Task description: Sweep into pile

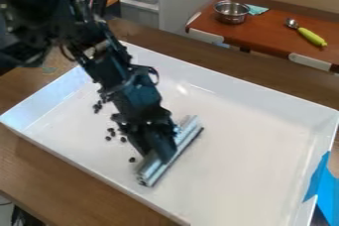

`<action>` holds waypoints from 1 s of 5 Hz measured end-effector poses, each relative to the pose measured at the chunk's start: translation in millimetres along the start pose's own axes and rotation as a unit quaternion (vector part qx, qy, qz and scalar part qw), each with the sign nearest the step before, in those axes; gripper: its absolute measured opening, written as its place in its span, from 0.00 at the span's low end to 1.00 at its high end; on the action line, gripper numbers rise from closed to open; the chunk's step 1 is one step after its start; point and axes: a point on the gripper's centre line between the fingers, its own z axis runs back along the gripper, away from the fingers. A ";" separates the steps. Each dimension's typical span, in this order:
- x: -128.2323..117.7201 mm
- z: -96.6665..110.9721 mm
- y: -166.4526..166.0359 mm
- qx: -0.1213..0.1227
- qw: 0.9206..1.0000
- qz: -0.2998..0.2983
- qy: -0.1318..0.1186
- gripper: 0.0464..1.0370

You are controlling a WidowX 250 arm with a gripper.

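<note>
The black gripper hangs low over the left-middle of a white tray, shut on a silver sweeping bar. The bar lies at a slant, its near end toward the tray's front wall, its dark edge facing right and down at the tray floor. Small dark pieces are scattered to the left of the bar, several in a loose group. One dark piece sits apart, just left of the bar's near end. More dark bits lie farther back, beside the arm. The arm hides part of the tray floor behind it.
Raised white walls surround the tray on a brown wooden table. Blue tape is stuck at its right corner. Behind, a reddish-brown counter holds a metal pot and a green-handled spoon. A wooden beam crosses the top.
</note>
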 end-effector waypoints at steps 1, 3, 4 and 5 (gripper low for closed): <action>-3.3 10.0 10.4 -0.013 1.000 0.007 0.005 0.33; 11.5 23.9 26.9 -0.006 1.000 0.000 -0.004 0.33; 17.7 22.7 34.6 -0.001 1.000 0.002 -0.003 0.33; 15.4 22.9 32.4 -0.009 1.000 0.001 0.003 0.33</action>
